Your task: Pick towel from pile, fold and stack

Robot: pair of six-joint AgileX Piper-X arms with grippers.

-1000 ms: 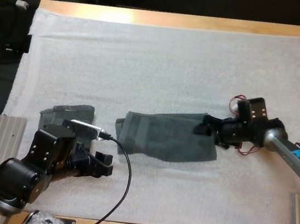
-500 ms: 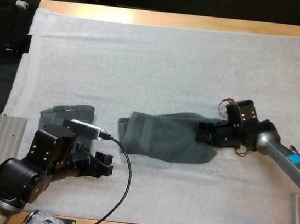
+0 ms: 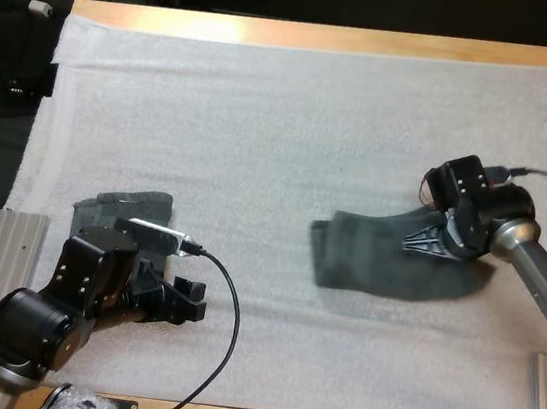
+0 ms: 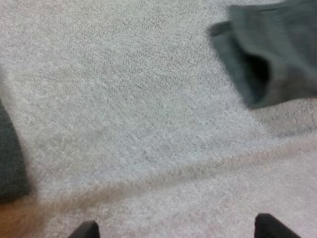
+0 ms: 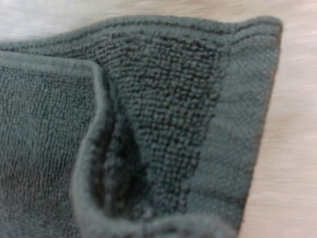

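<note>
Lying rumpled on the white terry cloth (image 3: 265, 113) of the wooden desk, right of centre, was the dark grey-green terry towel (image 3: 366, 265). The right gripper (image 3: 432, 244) sat at its right end; it gripped the towel. The right wrist view showed a hemmed edge curled over itself. The left gripper (image 3: 193, 298) rested near the front left, fingers (image 4: 85, 231) apart on nothing, beside a second grey-green towel (image 3: 111, 211) lying flat. Judged step: moving the part-folded towel right before its next fold. Doing it well called for keeping the cloth low, drawing it taut until the curled hem flattened, and bringing the left gripper to the free left corner.
</note>
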